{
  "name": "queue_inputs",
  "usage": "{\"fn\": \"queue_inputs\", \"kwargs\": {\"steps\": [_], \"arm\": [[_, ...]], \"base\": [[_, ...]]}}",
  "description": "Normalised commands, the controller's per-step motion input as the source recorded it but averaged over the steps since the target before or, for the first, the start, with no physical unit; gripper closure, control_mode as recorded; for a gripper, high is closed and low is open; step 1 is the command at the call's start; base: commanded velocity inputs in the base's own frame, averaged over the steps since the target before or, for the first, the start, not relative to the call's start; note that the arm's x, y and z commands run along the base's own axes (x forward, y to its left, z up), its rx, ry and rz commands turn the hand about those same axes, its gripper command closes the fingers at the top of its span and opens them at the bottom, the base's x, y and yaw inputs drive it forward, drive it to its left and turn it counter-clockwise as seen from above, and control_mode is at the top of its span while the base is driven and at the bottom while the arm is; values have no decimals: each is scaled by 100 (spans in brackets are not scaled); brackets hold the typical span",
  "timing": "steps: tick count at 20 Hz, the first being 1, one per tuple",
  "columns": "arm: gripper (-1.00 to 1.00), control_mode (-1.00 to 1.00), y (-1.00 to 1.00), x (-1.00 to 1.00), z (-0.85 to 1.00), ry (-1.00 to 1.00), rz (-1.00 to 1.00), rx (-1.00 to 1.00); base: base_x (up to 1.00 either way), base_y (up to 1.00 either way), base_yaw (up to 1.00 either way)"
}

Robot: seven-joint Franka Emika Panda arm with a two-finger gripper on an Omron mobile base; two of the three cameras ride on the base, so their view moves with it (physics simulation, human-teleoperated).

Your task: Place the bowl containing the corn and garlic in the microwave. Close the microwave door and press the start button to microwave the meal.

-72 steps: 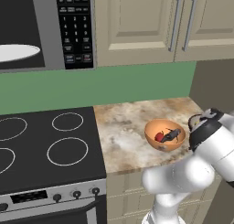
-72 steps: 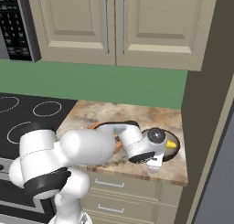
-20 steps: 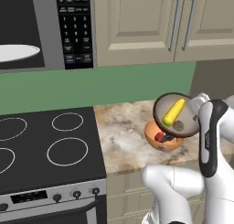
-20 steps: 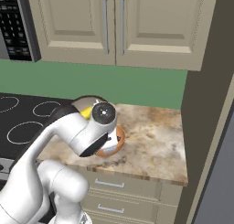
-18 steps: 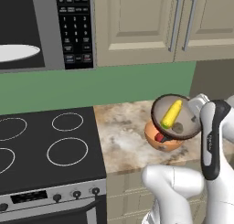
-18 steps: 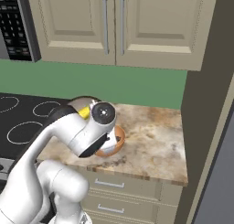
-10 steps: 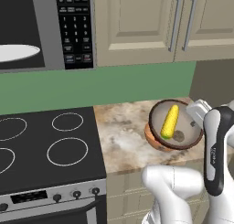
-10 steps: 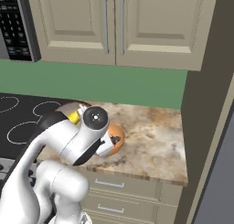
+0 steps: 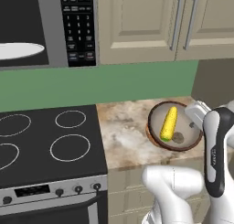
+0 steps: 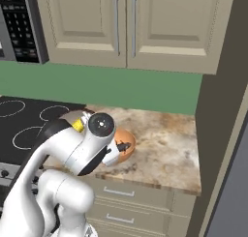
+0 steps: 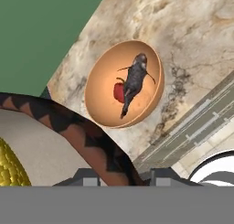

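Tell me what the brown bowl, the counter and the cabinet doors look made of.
Brown bowl: probably glazed ceramic or wood, going by its matte grey-beige inside and darker patterned rim.
Counter: polished stone, likely granite or marble, with mottled beige veining.
Cabinet doors: painted wood, smooth cream panels with metal bar handles.
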Motion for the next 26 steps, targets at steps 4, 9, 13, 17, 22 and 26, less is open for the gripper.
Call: {"fn": "queue_inputs", "kwargs": {"steps": [4,9,13,17,22,26], "arm": [[100,100,0,0,0,0,0,0],[100,100,0,0,0,0,0,0],[100,100,0,0,0,0,0,0],[100,100,0,0,0,0,0,0],[100,100,0,0,0,0,0,0],[100,100,0,0,0,0,0,0]], "base": [[-86,20,21],[-87,47,21],[-19,82,12],[1,100,8],[21,76,2],[40,45,0]]}}
